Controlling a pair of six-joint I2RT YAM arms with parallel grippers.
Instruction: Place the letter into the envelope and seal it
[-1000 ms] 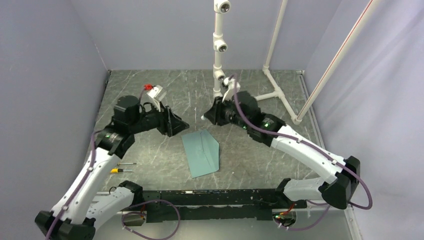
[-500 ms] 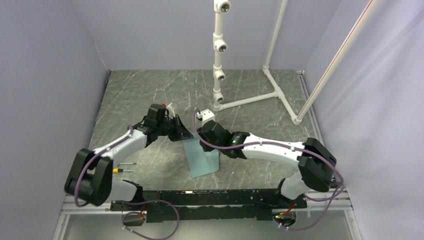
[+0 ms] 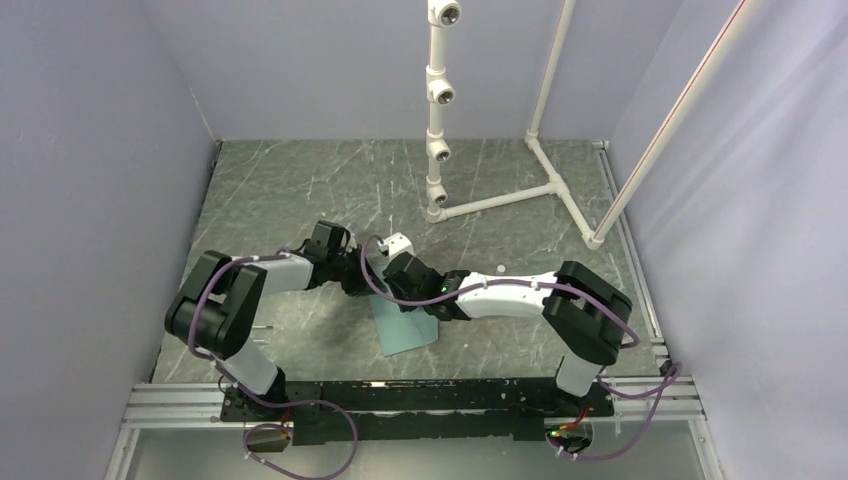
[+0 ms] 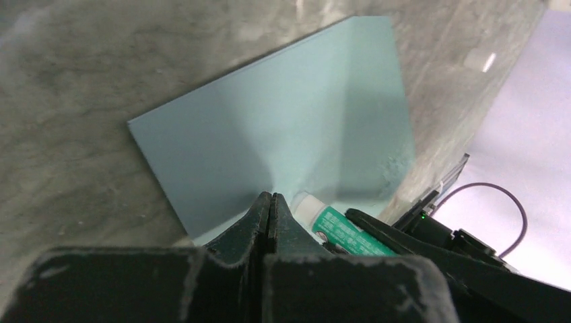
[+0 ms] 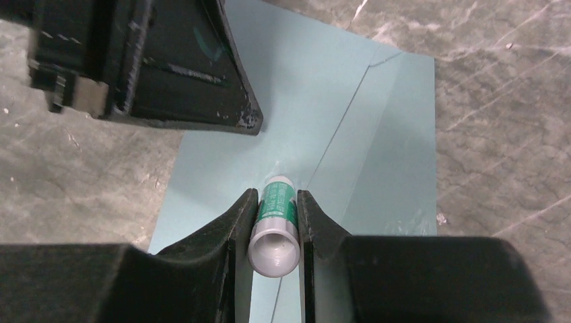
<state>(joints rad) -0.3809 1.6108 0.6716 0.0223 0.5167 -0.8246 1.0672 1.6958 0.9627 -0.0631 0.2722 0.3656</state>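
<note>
1 – left gripper [image 4: 271,196]: black two-finger jaws clenched tight with nothing between them. The tips are set down on the envelope's upper face, seemingly to pin it against sliding.

2 – flat teal-green paper envelope [image 4: 269,114]: lies flat on the dark grey marbled tabletop [image 3: 290,180], with diagonal flap seams showing on its upper face.

3 – tan bordered letter: unseen in every view. It is probably inside the envelope, but that cannot be confirmed.

4 – white glue stick with green label [image 5: 274,219]: nose down on the envelope beside a diagonal seam, likely gluing the flap to seal it.

5 – right gripper [image 5: 275,196]: jaws clamped around the glue stick's barrel, angled low over the envelope to steer the nose.
</note>
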